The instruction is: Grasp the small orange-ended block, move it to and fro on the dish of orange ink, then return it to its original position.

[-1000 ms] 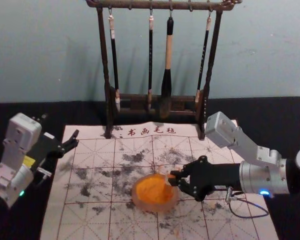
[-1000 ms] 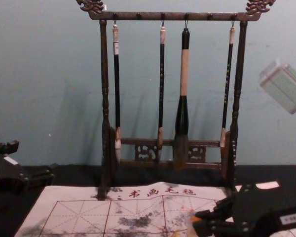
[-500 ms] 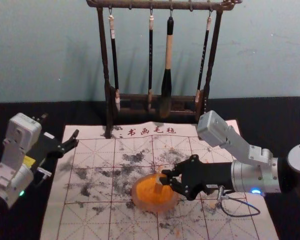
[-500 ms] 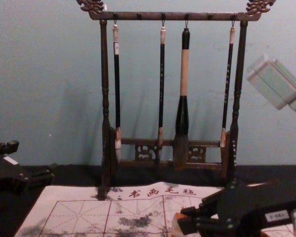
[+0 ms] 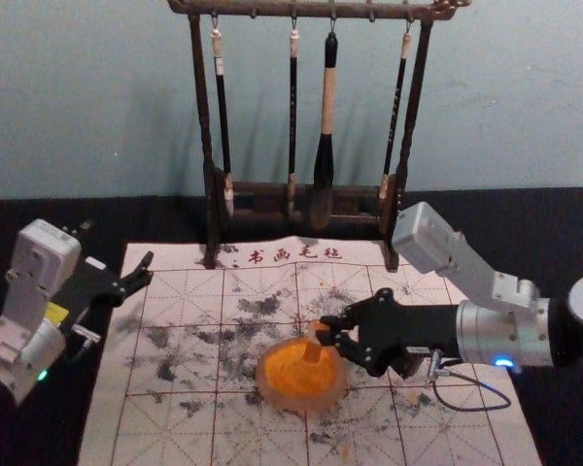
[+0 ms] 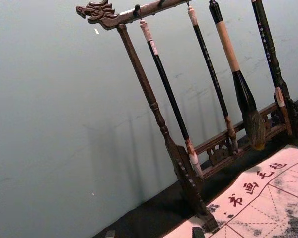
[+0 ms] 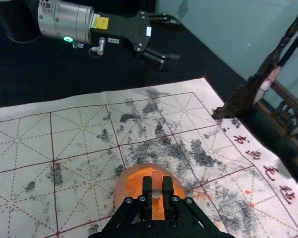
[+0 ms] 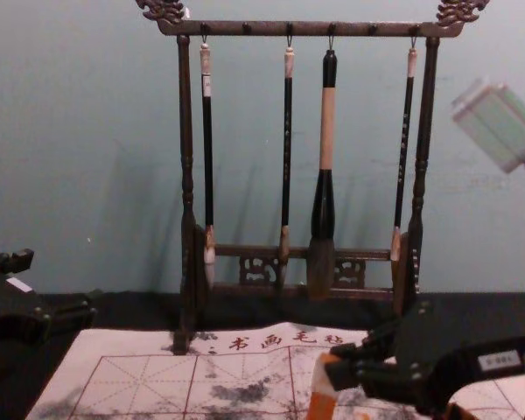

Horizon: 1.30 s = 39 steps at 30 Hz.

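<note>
Block (image 8: 320, 398): upright with slight tilt, between the 2 fingers of the right gripper (image 5: 328, 331), which grip its upper part; orange lower end hangs below them. Judged light, stiff, slippery where inked; best held on the pale middle, clear of the wet end. Dish (image 5: 302, 401) lies beneath the jaws; ink contact: cannot tell. Right arm reaches in from the right, near level, jaws aimed leftward. Left gripper (image 7: 176, 39): idle, well apart from them, by the mat's (image 5: 175, 254) left edge, 2 fingers spread, nothing held.
</note>
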Motion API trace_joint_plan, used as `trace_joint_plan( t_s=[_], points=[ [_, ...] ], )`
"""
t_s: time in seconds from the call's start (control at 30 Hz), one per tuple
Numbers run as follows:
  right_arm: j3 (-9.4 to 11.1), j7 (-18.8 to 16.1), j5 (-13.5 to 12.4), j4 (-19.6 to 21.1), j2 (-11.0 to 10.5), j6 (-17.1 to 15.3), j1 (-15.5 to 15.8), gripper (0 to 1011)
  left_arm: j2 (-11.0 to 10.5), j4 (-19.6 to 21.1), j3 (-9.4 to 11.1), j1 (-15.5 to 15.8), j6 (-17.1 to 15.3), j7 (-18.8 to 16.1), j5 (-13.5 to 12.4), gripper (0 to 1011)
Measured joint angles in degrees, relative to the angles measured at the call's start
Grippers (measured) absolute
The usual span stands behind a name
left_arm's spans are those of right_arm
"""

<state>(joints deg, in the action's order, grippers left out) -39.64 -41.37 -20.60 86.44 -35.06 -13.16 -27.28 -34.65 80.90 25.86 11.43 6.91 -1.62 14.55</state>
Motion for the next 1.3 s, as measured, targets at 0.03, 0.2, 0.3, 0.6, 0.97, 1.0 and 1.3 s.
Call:
trace_joint_plan(
  t_s=[0.03,0.2,0.3,0.6,0.97,1.0,1.3],
  points=[
    [0.2,0.1,-0.1,0.2,-0.2,0.0,0.1,96,0.0,0.0,0.0,0.0,0.0,0.0,0.0,1001],
    [2.0,1.3,-1.2,2.3,-1.7,0.1,1.4,96,0.0,0.0,0.0,0.0,0.0,0.0,0.0,1001],
    [3.0,2.1,-1.8,3.4,-2.5,0.1,2.3,96,0.0,0.0,0.0,0.0,0.0,0.0,0.0,1001],
    [7.6,5.4,-4.4,9.0,-6.8,-0.5,6.9,96,0.0,0.0,0.0,0.0,0.0,0.0,0.0,1001],
    [13.9,10.0,-6.4,14.9,-12.3,-0.6,15.1,96,0.0,0.0,0.0,0.0,0.0,0.0,0.0,1001],
    [14.2,10.2,-6.4,15.1,-12.5,-0.7,15.5,96,0.0,0.0,0.0,0.0,0.0,0.0,0.0,1001],
    [16.6,11.3,-6.6,15.1,-13.5,-1.9,18.7,96,0.0,0.0,0.0,0.0,0.0,0.0,0.0,1001]
  ],
)
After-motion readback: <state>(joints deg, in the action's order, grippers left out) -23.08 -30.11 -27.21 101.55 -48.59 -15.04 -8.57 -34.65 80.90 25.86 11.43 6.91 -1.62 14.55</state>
